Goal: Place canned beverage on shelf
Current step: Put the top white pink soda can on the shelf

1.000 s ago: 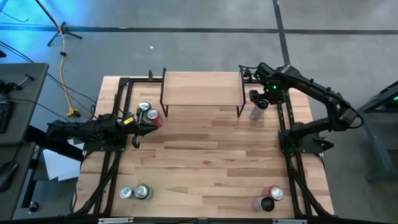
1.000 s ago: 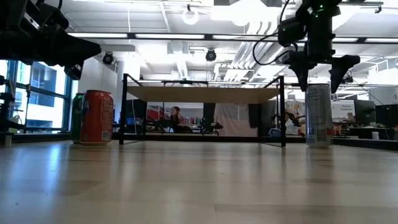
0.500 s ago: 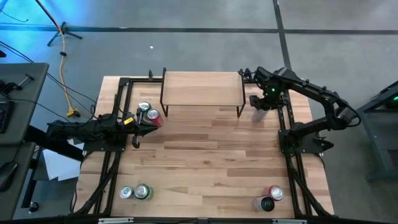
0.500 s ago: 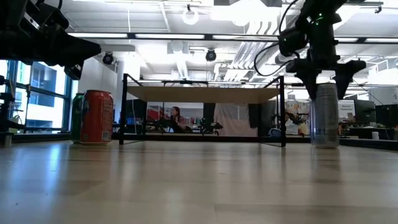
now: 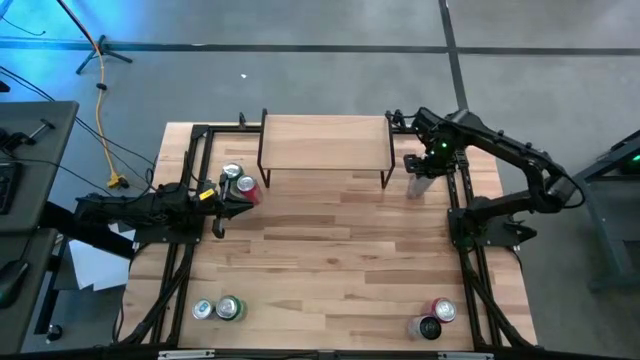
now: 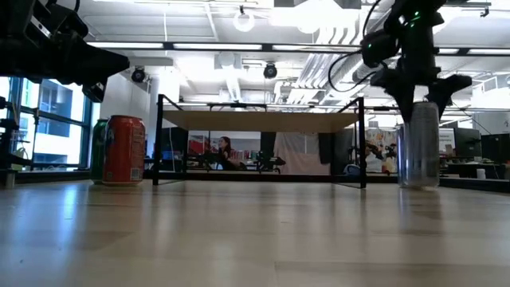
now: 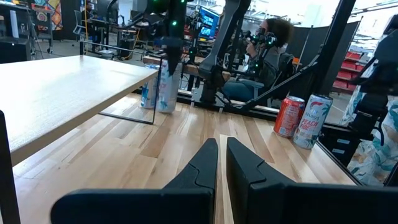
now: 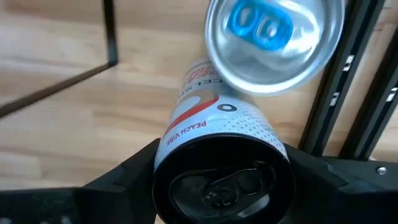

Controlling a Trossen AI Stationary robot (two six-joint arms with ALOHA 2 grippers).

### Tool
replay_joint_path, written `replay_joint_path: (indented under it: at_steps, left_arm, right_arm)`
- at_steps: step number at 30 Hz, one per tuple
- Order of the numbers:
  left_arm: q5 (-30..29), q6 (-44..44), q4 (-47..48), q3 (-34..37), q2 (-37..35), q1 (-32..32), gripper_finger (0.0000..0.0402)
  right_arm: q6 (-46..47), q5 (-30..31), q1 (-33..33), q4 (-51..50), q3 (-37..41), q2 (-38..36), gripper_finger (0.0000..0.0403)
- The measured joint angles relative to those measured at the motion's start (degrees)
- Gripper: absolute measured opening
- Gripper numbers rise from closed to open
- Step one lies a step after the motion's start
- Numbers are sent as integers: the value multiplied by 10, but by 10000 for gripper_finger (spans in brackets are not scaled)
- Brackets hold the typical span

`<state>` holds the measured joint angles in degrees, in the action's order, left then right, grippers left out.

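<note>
Tabletop (image 5: 330,240) mid open — right end effector (image 5: 421,166) straddles edge can (image 6: 418,145).

The wooden tabletop (image 5: 330,260) carries the shelf (image 5: 325,140), which stands on thin black legs at the far edge with its board bare. Left of the shelf stand two cans (image 5: 238,181), one red. Just right of the shelf stand two tall cans (image 5: 416,183). Well in front of the shelf, near the front corners, stand two more pairs (image 5: 218,309) (image 5: 434,318).
</note>
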<state>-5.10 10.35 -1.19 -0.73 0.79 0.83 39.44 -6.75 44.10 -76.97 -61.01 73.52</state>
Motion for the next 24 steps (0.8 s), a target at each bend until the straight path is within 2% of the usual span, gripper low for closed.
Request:
replay_joint_path:
  at_steps: [6,9,13,18,21,24]
  left_arm:
    - [0,0,0,0,0,0,3]
    - [0,0,0,0,0,0,3]
    - [0,0,0,0,0,0,3]
    - [0,0,0,0,0,0,3]
    - [0,0,0,0,0,0,3]
    - [0,0,0,0,0,0,3]
  right_arm:
    - [-77,-72,-1,-90,-73,-57,244]
    - [-123,-97,-13,-142,-144,-77,244]
    - [-116,-146,-42,-123,-256,-91,244]
    - [-114,-101,-97,-125,-401,-52,244]
    - [-142,-61,-123,-124,-477,2,244]
    - [-197,-53,-132,-120,-555,75,244]
